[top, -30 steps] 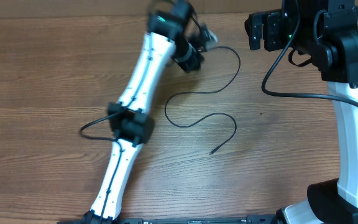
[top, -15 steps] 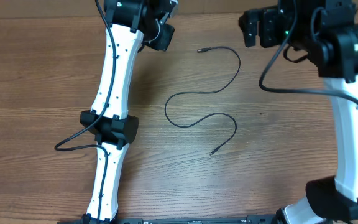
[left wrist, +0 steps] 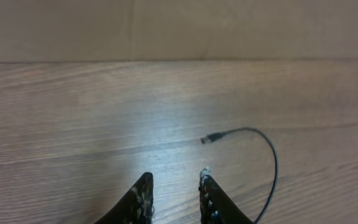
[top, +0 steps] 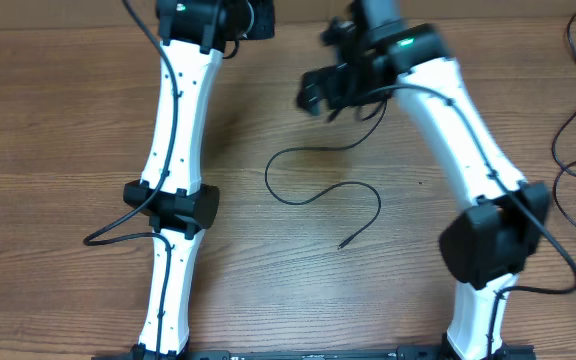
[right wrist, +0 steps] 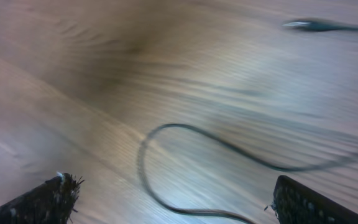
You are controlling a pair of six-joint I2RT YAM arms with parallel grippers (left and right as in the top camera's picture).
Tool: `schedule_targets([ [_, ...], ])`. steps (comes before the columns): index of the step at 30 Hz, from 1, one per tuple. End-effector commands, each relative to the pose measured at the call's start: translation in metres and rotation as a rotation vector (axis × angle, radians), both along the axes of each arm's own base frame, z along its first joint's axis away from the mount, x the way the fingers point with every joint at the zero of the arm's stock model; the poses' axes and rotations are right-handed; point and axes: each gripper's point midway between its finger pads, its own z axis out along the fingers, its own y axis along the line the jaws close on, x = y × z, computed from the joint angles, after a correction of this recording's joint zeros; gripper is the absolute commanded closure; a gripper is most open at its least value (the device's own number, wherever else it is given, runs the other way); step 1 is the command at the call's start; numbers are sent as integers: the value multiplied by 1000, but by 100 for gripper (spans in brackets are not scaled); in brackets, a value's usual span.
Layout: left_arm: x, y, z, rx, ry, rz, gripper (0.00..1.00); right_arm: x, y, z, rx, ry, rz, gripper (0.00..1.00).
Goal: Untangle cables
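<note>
A thin black cable (top: 378,205) lies in loose S-curves on the middle of the wooden table, with one plug end (top: 341,244) toward the front. My right gripper (top: 318,92) hovers over the cable's far part, blurred by motion. In the right wrist view it (right wrist: 173,190) is wide open and empty, with a cable loop (right wrist: 166,127) on the table between the fingers and a plug (right wrist: 303,25) farther off. My left gripper (top: 256,18) is at the far edge. In the left wrist view it (left wrist: 174,180) is open and empty, with the cable's plug (left wrist: 210,139) just ahead.
More thin black cables (top: 558,150) lie loose at the table's far right edge. The left arm's white links (top: 173,200) run down the left middle of the table. The right arm's elbow (top: 488,240) hangs over the right side. A wall (left wrist: 179,28) borders the far edge.
My left gripper has left the cable's far plug end and drawn back to the far edge. My right arm has swung from the top right to above that end, uncovering cables at the right.
</note>
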Motion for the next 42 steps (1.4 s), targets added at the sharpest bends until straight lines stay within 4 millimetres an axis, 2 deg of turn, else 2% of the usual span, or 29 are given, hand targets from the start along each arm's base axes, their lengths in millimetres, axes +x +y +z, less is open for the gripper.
schedule_targets([
  [1,0,21,12,-21,-12,65,74,-12,36,1,16,14,-33,0],
  [3,-4,31,14,-17,4,80,76,-15,51,-15,-6,31,-61,0],
  [5,-11,44,16,-11,27,99,85,-19,67,-27,-4,39,-53,0],
  [7,-19,57,20,-7,44,119,89,-23,84,-40,17,51,-53,0],
  [9,-26,71,29,-5,44,140,89,-29,99,-56,31,57,-44,0],
  [11,-31,84,41,-6,30,164,83,-33,105,-67,31,58,-36,0],
  [14,-39,101,60,-12,-2,195,58,-33,95,-86,16,124,-225,5],
  [17,-48,116,79,-18,-36,223,38,-35,78,-106,-20,189,-418,5],
  [18,-50,120,85,-20,-47,231,34,-38,72,-114,-34,213,-487,5],
  [20,-56,128,96,-23,-69,244,33,-44,61,-127,-59,252,-593,2],
  [23,-63,135,109,-18,-94,262,25,-51,55,-141,-73,287,-658,0],
  [25,-67,141,115,4,-107,288,24,-57,51,-150,-83,316,-699,0],
  [29,-73,144,118,33,-114,279,32,-69,57,-162,-84,334,-683,3],
  [39,-82,144,108,73,-66,249,31,-90,87,-181,-64,283,-603,3],
  [42,-86,146,104,82,-44,253,29,-92,91,-188,-72,257,-596,7],
])
